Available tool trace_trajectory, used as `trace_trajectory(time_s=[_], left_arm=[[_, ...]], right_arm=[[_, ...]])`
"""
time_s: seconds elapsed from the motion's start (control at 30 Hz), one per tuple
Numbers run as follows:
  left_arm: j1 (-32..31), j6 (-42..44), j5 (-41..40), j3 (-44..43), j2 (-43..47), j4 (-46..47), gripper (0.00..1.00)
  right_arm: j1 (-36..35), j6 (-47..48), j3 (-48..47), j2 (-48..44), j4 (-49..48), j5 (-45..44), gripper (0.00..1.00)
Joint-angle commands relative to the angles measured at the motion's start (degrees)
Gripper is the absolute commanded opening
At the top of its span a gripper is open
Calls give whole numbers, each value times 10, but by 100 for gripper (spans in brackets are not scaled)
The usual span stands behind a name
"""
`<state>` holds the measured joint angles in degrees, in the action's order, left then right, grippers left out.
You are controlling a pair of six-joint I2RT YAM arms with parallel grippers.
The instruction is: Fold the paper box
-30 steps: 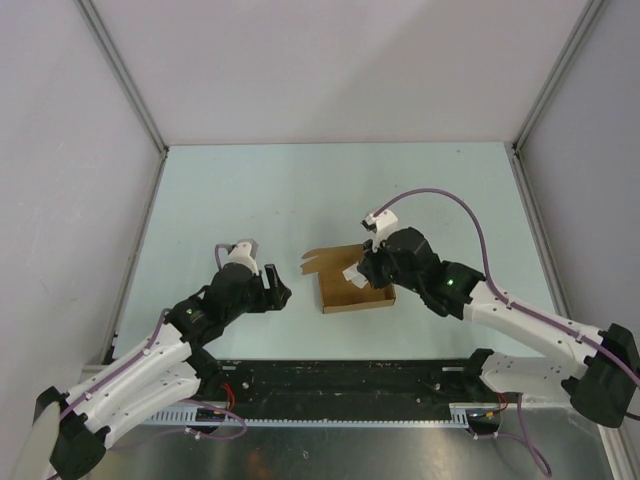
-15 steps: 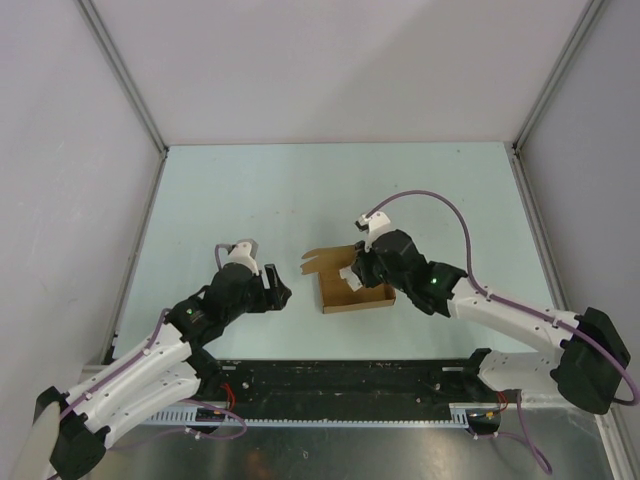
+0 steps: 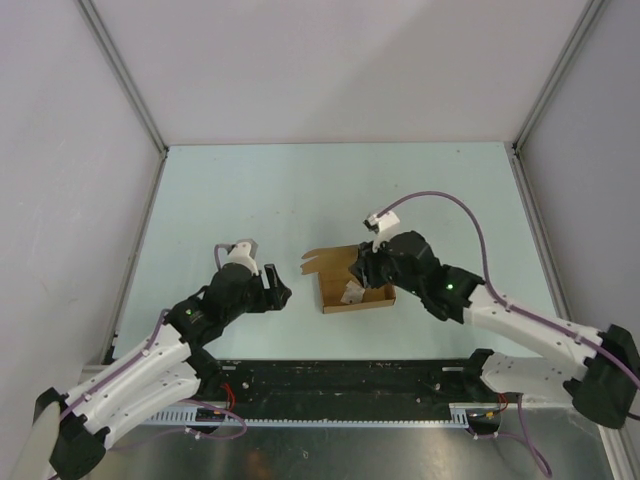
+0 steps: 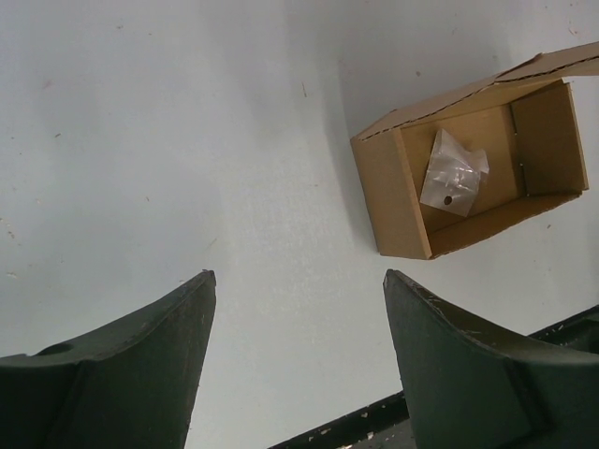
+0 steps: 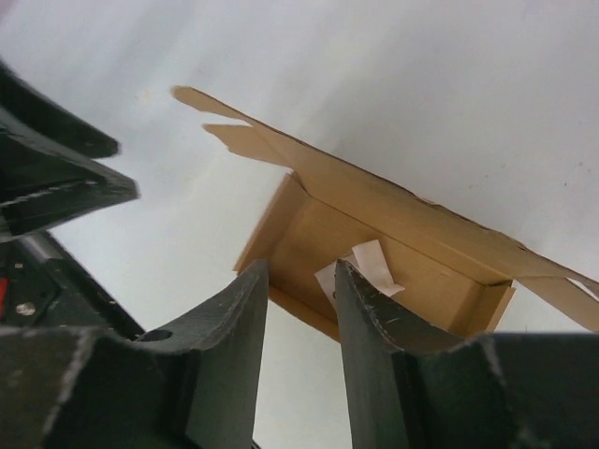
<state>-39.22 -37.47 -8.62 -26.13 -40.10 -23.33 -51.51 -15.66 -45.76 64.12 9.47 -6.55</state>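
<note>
The paper box (image 3: 356,306) is a small brown carton, standing open on the table with its lid flap (image 3: 324,259) laid back to the far left. A small clear plastic bag (image 3: 351,293) lies inside it. My right gripper (image 3: 363,279) hovers just over the box's open top. In the right wrist view its jaws (image 5: 298,271) stand slightly apart with nothing between them, above the box's (image 5: 309,229) near wall, with the bag (image 5: 372,259) behind one finger. My left gripper (image 3: 279,291) is open and empty, left of the box (image 4: 402,192).
A black rail (image 3: 340,375) runs along the near table edge below both arms. Grey enclosure walls with metal posts (image 3: 120,75) close in the table on three sides. My left gripper shows at the left edge of the right wrist view (image 5: 51,178).
The right arm swung a little left, then back right, staying over the box. The clear plastic bag, earlier up at the right gripper's fingertips, now lies lower inside the box. The left arm has not moved.
</note>
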Motion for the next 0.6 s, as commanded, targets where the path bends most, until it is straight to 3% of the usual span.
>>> trace_trajectory(time_s=[0.0, 0.17, 0.4, 0.53, 0.57], left_arm=[[4, 4, 2, -3, 16, 3, 77], [4, 46, -3, -22, 42, 3, 77], [4, 53, -13, -39, 71, 4, 79], [5, 59, -23, -59, 56, 4, 78], [4, 61, -24, -66, 49, 4, 78]], right_arm=[[2, 24, -4, -90, 17, 31, 41], [41, 53, -4, -175, 59, 23, 46], [154, 104, -5, -248, 111, -35, 71], [224, 217, -4, -228, 115, -2, 73], [240, 262, -3, -222, 114, 53, 74]])
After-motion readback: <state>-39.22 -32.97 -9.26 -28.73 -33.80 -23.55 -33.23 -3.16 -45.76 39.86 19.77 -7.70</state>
